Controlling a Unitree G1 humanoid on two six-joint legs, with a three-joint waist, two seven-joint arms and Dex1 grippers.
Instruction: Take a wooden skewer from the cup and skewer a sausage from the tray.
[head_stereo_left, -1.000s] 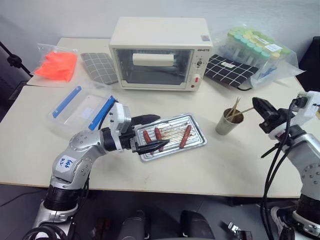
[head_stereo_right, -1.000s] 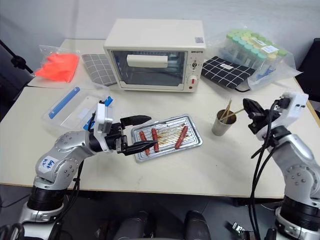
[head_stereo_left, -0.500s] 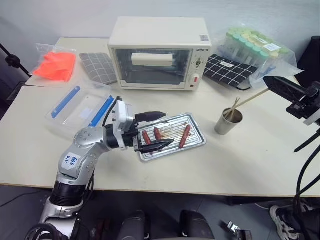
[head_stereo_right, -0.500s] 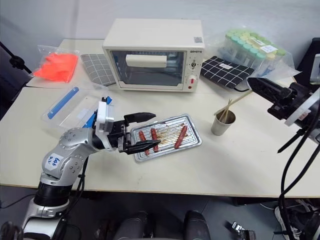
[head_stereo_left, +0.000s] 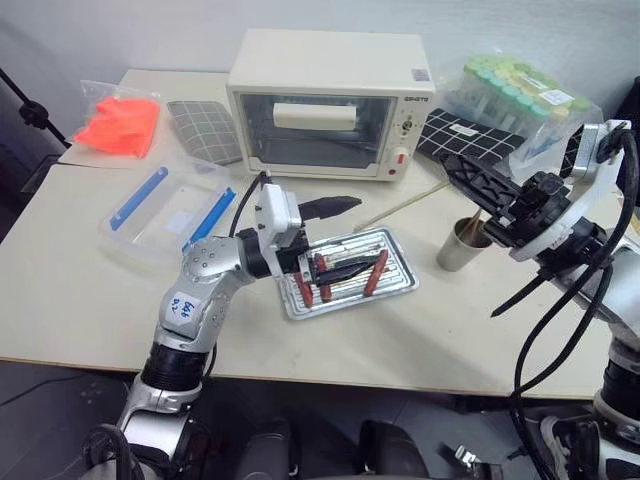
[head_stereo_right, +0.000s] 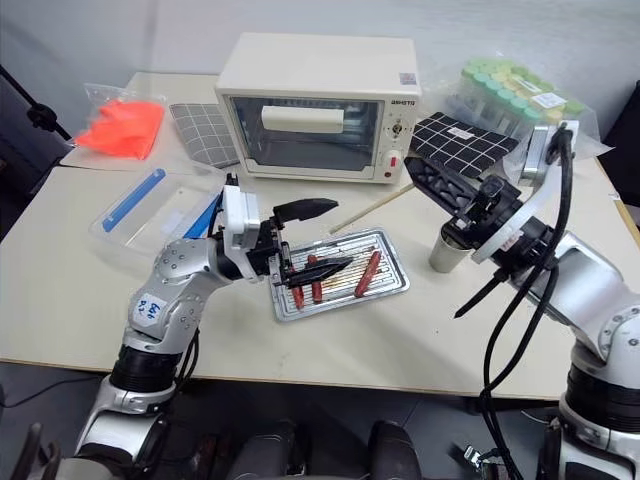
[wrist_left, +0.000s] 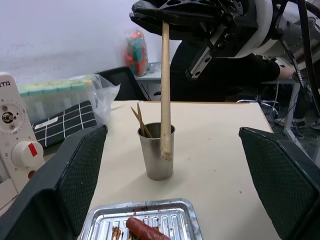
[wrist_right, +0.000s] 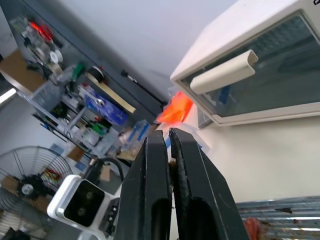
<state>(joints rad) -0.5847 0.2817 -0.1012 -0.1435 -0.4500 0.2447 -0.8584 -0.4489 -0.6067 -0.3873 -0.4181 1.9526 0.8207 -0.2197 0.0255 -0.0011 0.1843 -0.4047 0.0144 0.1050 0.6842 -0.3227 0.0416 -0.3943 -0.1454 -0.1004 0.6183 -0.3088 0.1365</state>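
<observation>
right gripper (head_stereo_right: 425, 175) pinching the wooden skewer (head_stereo_right: 372, 206) at 11 o'clock of the cup (head_stereo_right: 447, 249); left gripper (head_stereo_right: 312, 238) spread over the tray (head_stereo_right: 383, 285).

We see table (head_stereo_left: 60, 300) from head pair, high, facing forward-down; both share oven (head_stereo_left: 330, 90), tray (head_stereo_right: 385, 290). Our left wrist view low, close, faces cup (wrist_left: 157, 155). Our right wrist view faces oven, close, tilted.
</observation>
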